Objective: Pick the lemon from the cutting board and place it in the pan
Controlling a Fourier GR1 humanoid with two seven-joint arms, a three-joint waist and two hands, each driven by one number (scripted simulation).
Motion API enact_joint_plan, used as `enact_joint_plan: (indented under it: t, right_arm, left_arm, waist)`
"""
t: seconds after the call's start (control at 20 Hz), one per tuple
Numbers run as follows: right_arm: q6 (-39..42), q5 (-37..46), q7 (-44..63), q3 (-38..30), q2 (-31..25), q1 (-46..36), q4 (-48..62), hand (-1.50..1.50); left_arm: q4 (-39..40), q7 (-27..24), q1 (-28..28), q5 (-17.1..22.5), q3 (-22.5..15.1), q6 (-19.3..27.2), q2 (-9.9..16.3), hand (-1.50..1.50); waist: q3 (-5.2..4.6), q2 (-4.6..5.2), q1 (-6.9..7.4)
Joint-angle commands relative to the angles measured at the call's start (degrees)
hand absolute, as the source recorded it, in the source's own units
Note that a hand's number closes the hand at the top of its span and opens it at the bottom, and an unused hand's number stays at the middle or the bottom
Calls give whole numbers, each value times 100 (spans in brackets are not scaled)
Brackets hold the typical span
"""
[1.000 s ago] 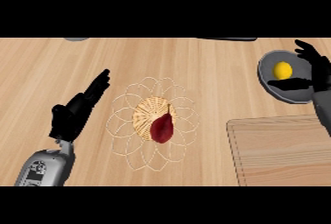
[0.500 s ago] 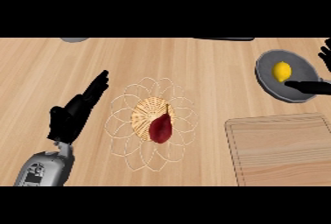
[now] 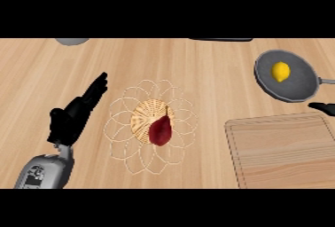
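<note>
One broad counter (image 3: 196, 57) of pale wood grain, bearing all. Near right, a rectangular cutting board (image 3: 285, 150) — bare wood. Centre, a wire basket (image 3: 124, 111) of looping petals, dark red fruit (image 3: 160, 131) inside. Far right, a round grey pan (image 3: 297, 86) holding the oval yellow lemon (image 3: 281, 71). Left hand (image 3: 75, 115) released, fingers straight. Right hand (image 3: 323, 106) — only a black tip at the edge, grip untellable.

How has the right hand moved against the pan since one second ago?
Yes. The right hand has pulled away from the pan toward the view's right edge; only a tip shows now. The lemon lies in the pan.
</note>
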Motion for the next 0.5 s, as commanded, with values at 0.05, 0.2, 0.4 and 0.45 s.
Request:
enact_joint_plan:
  t: [0.05,0.2,0.4,0.45]
  right_arm:
    - [637,-83,-553,-71,-244,507,21,-150]
    - [670,-88,-723,-65,-178,685,-11,-150]
    - [629,-86,-952,-22,41,886,-96,-150]
    - [600,-52,-1166,15,129,1081,-122,-150]
  left_arm:
    - [-200,-28,242,75,66,-83,76,0]
    - [-39,80,12,92,121,-138,117,0]
    - [-82,120,5,49,114,-60,44,0]
    - [-189,138,159,133,135,-121,68,0]
  waist:
    - [-3,-48,-24]
    - [2,-38,-58]
    - [-7,-72,-108]
    - [-3,-72,-87]
